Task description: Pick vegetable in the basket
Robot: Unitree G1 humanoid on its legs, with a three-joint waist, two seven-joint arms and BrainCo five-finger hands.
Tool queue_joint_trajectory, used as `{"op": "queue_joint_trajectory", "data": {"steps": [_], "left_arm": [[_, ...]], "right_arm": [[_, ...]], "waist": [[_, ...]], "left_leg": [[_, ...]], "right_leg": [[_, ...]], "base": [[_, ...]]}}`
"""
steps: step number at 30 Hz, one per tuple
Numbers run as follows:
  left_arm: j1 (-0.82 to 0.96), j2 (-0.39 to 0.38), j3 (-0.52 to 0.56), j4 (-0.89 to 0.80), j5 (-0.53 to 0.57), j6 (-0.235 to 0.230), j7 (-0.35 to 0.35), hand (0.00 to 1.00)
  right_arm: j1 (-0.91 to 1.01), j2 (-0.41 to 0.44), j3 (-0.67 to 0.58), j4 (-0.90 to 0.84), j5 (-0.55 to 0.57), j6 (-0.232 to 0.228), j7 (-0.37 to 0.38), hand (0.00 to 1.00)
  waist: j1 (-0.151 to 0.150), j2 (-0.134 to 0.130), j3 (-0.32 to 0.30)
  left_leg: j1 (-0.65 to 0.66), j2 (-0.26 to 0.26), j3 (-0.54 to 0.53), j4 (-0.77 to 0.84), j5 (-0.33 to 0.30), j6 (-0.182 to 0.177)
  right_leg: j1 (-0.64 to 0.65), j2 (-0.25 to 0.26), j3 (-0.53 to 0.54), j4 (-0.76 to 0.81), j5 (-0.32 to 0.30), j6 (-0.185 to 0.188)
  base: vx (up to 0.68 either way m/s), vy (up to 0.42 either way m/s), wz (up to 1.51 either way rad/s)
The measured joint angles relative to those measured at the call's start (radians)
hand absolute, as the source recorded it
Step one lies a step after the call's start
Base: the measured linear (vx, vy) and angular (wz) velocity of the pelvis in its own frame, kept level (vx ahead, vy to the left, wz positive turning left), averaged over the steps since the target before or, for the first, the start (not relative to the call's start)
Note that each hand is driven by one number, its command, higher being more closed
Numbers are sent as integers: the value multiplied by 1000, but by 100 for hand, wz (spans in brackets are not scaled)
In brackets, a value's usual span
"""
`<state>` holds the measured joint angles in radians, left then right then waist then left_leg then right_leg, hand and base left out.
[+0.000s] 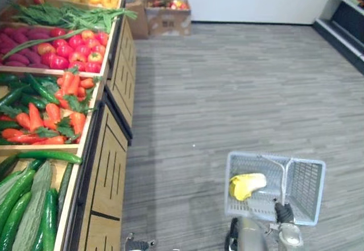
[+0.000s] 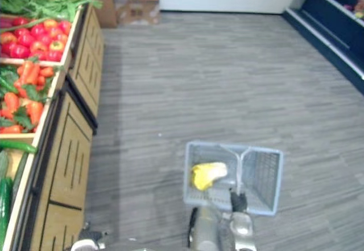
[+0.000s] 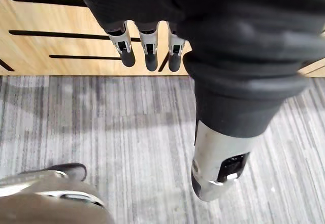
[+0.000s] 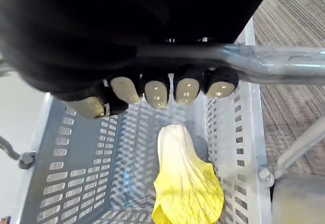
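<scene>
"Where's the open room here?"

"The grey floor [image 1: 227,91], between the wooden produce stand [image 1: 108,165] and the basket [image 1: 307,189]."

"And what blocks?"

"The stand's slotted front is near the left hand [image 3: 148,43]. The handle [image 4: 284,59] crosses the basket's mouth with the right hand [image 4: 155,92] curled round it. A yellow leafy vegetable [image 4: 185,183] takes up part of the bottom."

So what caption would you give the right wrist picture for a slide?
Right hand curled round the metal handle of a grey basket, a yellow leafy cabbage lying inside.
</scene>
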<state>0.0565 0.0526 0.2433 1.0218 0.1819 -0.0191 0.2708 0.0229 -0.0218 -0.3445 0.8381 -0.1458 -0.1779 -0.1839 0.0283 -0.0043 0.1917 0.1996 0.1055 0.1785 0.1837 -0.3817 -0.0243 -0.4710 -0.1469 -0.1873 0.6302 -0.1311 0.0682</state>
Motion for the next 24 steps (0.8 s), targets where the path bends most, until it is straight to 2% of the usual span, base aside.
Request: {"op": "queue_joint_trajectory", "data": {"steps": [1,2,3,4,6,8,9,10,11,12,13,14,15,16,17,18,20,21,22,23,24], "left_arm": [[-20,-18,4,-2,0,0,-1,0],[-26,-31,17,-5,0,0,-1,0],[-31,-57,48,-7,0,-1,-2,0],[-36,-101,105,-3,-4,0,-8,0],[-43,-114,123,-7,-5,-4,-15,0],[-43,-137,146,-8,-11,-3,-15,0],[-44,-136,154,-12,-12,-2,-14,0],[-43,-131,159,-32,-13,0,-13,0],[-42,-131,160,-50,-13,1,-9,0],[-40,-130,161,-63,-14,2,-4,0],[-34,-131,158,-89,-14,0,4,0],[-31,-131,154,-109,-16,-4,9,0],[-32,-131,150,-115,-18,-6,12,0],[-34,-130,139,-129,-23,-14,20,0],[-34,-130,137,-141,-23,-16,22,0],[-37,-129,127,-159,-24,-21,30,0],[-33,-130,107,-155,-24,-23,34,0],[-18,-133,79,-133,-24,-25,35,0],[-36,-115,89,-126,-32,-26,37,0],[-38,-119,94,-135,-31,-31,40,0],[-37,-129,120,-143,-30,-35,42,0]], "right_arm": [[-1,0,-9,0,8,0,-1,100],[-3,1,-10,1,9,0,-1,100],[-4,3,-9,1,11,3,-1,100],[-17,0,-10,3,11,13,1,100],[-31,2,-18,4,6,16,0,100],[-27,-6,-40,4,-6,43,7,100],[-21,-6,-40,6,-9,48,11,100],[-6,1,-39,12,-10,61,16,100],[-3,0,-40,42,-10,72,15,100],[3,1,-39,51,-9,82,13,100],[19,5,-39,72,-8,92,10,100],[34,13,-37,81,-7,103,-2,100],[46,16,-37,81,-7,105,-10,100],[62,17,-36,81,-5,107,-15,100],[65,16,-35,81,-4,107,-16,100],[80,12,-27,81,-4,107,-18,100],[106,-6,0,76,-4,107,-20,100],[139,-18,0,64,-5,107,-22,100],[152,5,8,78,-5,108,-27,100],[146,10,10,76,-4,108,-27,100],[127,18,30,71,-5,105,-27,100]], "waist": [[-1,12,5],[-1,13,4],[-1,9,3],[3,22,-4],[2,24,-6],[-8,49,-19],[-10,48,-19],[-12,46,-17],[-6,37,-11],[0,44,-15],[4,21,-2],[8,15,1],[7,13,0],[9,11,-2],[12,11,-2],[24,10,-2],[35,21,-5],[38,56,-19],[25,-3,-38],[29,-15,-45],[45,-21,-48]], "left_leg": [[30,22,-3,-32,-2,-5],[44,29,-2,-45,-2,-5],[65,38,-2,-49,-2,-5],[79,70,-2,-23,19,-33],[84,76,-17,7,97,-60],[8,109,-70,196,264,-56],[-32,116,-90,280,329,-63],[-129,132,-140,476,452,-96],[-219,154,-147,669,457,-117],[-251,164,-127,746,449,-126],[-304,176,-83,845,409,-114],[-351,179,-38,899,342,-85],[-385,180,-19,909,310,-75],[-468,180,29,897,255,-67],[-514,180,55,878,232,-65],[-604,163,124,753,191,-43],[-619,127,197,488,223,-8],[-600,103,228,234,341,117],[-581,40,234,225,325,129],[-583,27,234,210,323,130],[-581,22,235,187,316,124]], "right_leg": [[-1,15,6,-131,12,12],[0,19,14,-196,18,21],[2,21,24,-238,67,27],[-2,34,13,-157,100,-13],[-19,16,3,-45,14,-29],[42,19,-39,-7,-53,-65],[82,21,-53,-28,-72,-67],[164,27,-73,-95,-98,-71],[241,40,-79,-157,-101,-74],[292,45,-80,-188,-101,-74],[399,46,-81,-254,-101,-74],[494,38,-86,-312,-101,-74],[532,34,-91,-336,-101,-74],[583,26,-101,-379,-101,-74],[600,21,-106,-398,-101,-73],[635,-1,-109,-433,-99,-49],[682,-17,-112,-443,-104,-3],[729,6,-115,-439,-119,33],[750,-45,-104,-440,-121,40],[735,-47,-89,-444,-119,36],[715,-24,-52,-477,-94,12]], "base": [[522,-236,50],[583,-290,43],[618,-317,31],[630,-319,27],[647,-331,24],[717,-355,41],[657,-288,49],[622,-246,36],[592,-216,24],[556,-165,9],[623,-117,13],[516,-87,21],[474,-15,20],[344,59,8],[515,131,-10],[534,211,-21],[520,250,-12],[572,266,56],[558,250,67],[483,240,55],[415,221,3]]}}
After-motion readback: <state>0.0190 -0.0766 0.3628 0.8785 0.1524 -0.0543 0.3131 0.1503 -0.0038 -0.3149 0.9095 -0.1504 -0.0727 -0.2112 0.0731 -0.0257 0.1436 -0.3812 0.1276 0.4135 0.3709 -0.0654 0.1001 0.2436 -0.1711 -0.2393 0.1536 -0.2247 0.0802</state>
